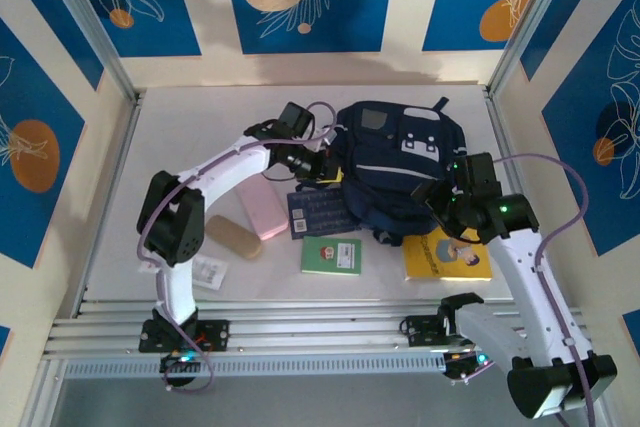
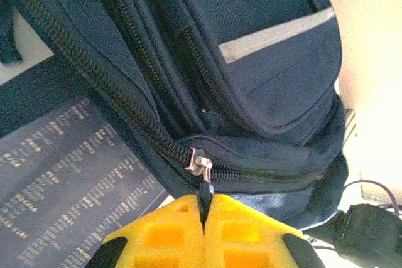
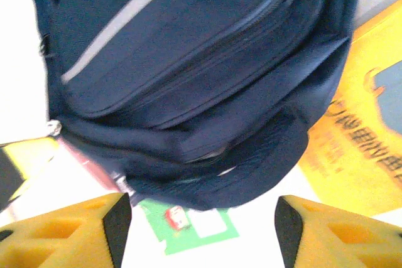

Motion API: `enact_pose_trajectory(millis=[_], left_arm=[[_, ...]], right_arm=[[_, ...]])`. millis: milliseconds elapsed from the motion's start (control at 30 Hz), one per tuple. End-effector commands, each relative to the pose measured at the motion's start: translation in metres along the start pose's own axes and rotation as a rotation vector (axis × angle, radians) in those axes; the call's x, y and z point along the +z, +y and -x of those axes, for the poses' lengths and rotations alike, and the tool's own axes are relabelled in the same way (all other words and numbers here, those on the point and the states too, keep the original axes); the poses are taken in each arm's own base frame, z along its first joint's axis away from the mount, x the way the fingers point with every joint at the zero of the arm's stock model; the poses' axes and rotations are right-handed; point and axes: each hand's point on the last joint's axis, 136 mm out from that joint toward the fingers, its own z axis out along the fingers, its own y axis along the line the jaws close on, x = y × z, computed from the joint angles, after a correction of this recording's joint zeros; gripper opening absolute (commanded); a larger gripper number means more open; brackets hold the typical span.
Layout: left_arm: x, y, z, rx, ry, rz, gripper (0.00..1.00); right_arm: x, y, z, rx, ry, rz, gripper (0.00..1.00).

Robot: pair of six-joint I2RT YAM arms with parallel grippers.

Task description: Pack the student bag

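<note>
I see the backpack [image 1: 395, 162] lying front side up toward the back middle of the table [image 1: 200, 127]. My left gripper [image 2: 204, 221] is clenched on the zipper pull [image 2: 201, 167] at the bag's left side, the tab pinched between its yellow fingers. My right gripper [image 3: 201, 218] is released, fingers spread wide just short of the bag's near edge, touching nothing. A dark blue book [image 1: 318, 212] lies against the bag's left side. A green book [image 1: 332, 255] sits in front, and a yellow book [image 1: 447, 255] lies at its near right corner.

Navy bag [image 1: 392, 185] with light grey stripes; yellow book [image 1: 447, 255]; green book [image 1: 332, 255]; pink case [image 1: 262, 209]; tan case [image 1: 233, 236]; dark blue book [image 1: 318, 213], seemingly lined with pale print.
</note>
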Motion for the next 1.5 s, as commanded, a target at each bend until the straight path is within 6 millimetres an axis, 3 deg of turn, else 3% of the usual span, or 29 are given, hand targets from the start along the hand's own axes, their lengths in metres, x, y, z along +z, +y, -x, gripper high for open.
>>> enact_pose_trajectory(millis=[0, 133, 267, 400, 500, 600, 700, 867, 1200, 1267, 1367, 1467], left_arm=[[-0.024, -0.037, 0.017, 0.084, -0.096, -0.043, 0.00], [-0.019, -0.059, 0.016, 0.112, -0.089, -0.084, 0.00], [-0.015, -0.083, 0.013, 0.139, -0.087, -0.127, 0.00], [-0.013, -0.107, 0.005, 0.164, -0.075, -0.179, 0.00], [-0.016, -0.121, -0.001, 0.176, -0.060, -0.221, 0.00], [-0.022, -0.126, -0.005, 0.197, -0.058, -0.228, 0.00], [-0.027, -0.126, -0.007, 0.228, -0.051, -0.219, 0.00], [-0.029, -0.125, -0.010, 0.247, -0.042, -0.212, 0.00], [-0.031, -0.126, -0.007, 0.266, -0.039, -0.244, 0.00], [-0.032, -0.128, -0.006, 0.277, -0.039, -0.248, 0.00], [-0.032, -0.124, -0.003, 0.275, -0.042, -0.242, 0.00], [-0.033, -0.121, -0.002, 0.267, -0.044, -0.242, 0.00]], right_arm=[[-0.012, 0.015, -0.023, 0.121, 0.128, 0.056, 0.65], [-0.015, 0.033, -0.025, 0.151, 0.160, 0.114, 0.65], [0.001, 0.048, -0.018, 0.073, 0.156, 0.127, 0.64], [0.018, 0.089, -0.017, -0.381, 0.107, 0.240, 0.61], [0.032, 0.097, -0.019, -0.619, 0.050, 0.253, 0.52], [0.036, 0.105, -0.032, -0.822, 0.012, 0.382, 0.52], [0.034, 0.108, -0.044, -1.064, -0.085, 0.477, 0.52], [0.052, 0.095, -0.035, -1.267, -0.067, 0.363, 0.56], [0.080, 0.078, -0.051, -1.347, 0.111, 0.377, 0.59], [0.085, 0.073, -0.048, -1.350, 0.106, 0.354, 0.48], [0.093, 0.067, -0.041, -1.346, 0.111, 0.288, 0.13], [0.100, 0.062, -0.034, -1.344, 0.100, 0.233, 0.03]])
